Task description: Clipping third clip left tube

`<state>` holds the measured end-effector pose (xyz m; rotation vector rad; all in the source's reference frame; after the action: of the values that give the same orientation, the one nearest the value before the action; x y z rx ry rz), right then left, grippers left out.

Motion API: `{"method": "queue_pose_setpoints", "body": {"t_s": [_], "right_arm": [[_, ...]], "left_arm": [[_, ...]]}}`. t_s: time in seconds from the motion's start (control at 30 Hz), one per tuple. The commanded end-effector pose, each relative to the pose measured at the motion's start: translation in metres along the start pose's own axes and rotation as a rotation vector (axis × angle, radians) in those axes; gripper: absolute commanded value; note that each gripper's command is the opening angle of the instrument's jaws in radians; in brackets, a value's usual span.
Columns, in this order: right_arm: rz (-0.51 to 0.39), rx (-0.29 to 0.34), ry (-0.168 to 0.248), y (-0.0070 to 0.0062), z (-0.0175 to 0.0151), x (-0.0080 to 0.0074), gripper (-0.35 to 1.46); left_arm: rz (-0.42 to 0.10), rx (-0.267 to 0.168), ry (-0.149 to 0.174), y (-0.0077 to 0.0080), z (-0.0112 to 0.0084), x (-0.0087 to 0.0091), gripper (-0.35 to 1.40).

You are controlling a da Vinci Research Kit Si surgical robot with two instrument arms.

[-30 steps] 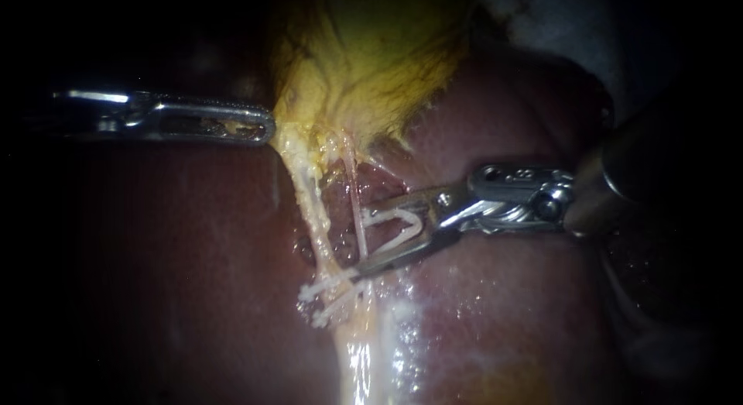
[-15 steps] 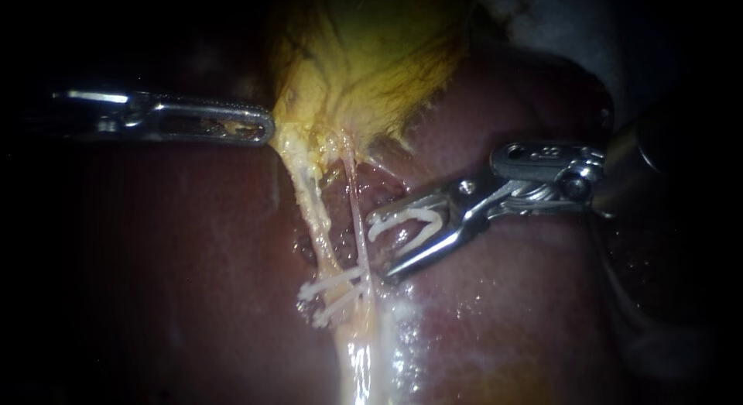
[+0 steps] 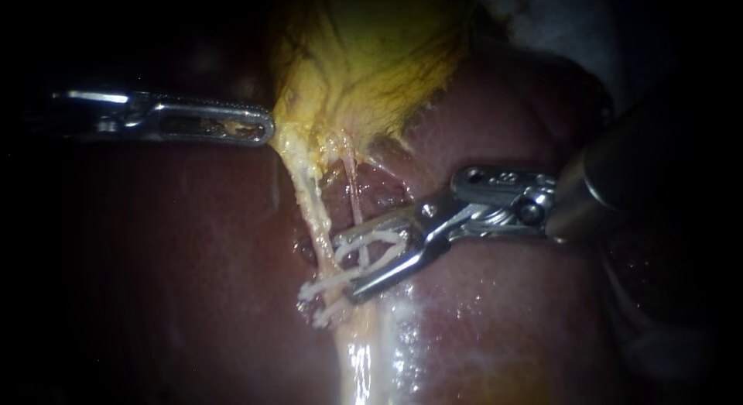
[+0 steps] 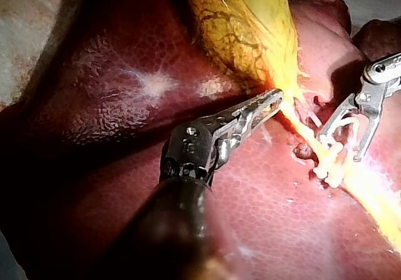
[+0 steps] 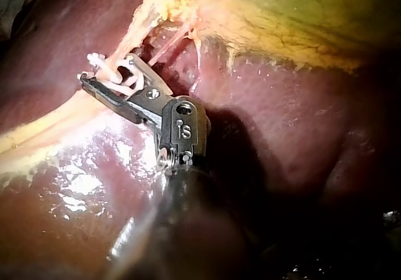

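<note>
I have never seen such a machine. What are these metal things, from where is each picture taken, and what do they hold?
Two thin robot instruments work on a pig's liver and its yellow gallbladder. One picture comes from an endoscope close to the tissue; the other two from cameras on each arm. The left instrument seems to grip the gallbladder's edge. The right instrument carries an open white clip, pushed across the thin tube, between the gallbladder and two clips already in place.

Only a small stamped mark shows, on the right instrument (image 5: 105, 73).
</note>
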<state>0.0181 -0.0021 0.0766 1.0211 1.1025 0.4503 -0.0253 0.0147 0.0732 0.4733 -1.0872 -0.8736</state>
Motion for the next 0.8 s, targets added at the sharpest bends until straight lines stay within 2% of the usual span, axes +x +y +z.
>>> {"method": "queue_pose_setpoints", "body": {"t_s": [0.03,0.4,0.57,0.67,0.8], "right_arm": [[0.003,-0.002,-0.001,0.0005,0.0000,-0.0003,0.52],[0.028,-0.009,0.014,0.0035,0.0003,-0.0014,0.52],[0.053,0.017,0.069,0.0042,0.0023,-0.0011,0.52],[0.080,0.054,0.127,0.0039,0.0032,-0.0006,0.52],[0.096,0.089,0.177,0.0034,0.0043,0.0001,0.52]], "left_arm": [[0.000,0.000,0.000,0.0000,0.0000,0.0000,-0.35],[0.000,0.000,0.000,0.0000,0.0000,0.0000,-0.35],[0.000,0.000,0.000,0.0000,0.0000,0.0000,-0.35],[0.000,-0.001,0.000,-0.0001,0.0000,0.0000,-0.35],[0.000,-0.001,0.000,-0.0001,0.0000,0.0000,-0.35]]}}
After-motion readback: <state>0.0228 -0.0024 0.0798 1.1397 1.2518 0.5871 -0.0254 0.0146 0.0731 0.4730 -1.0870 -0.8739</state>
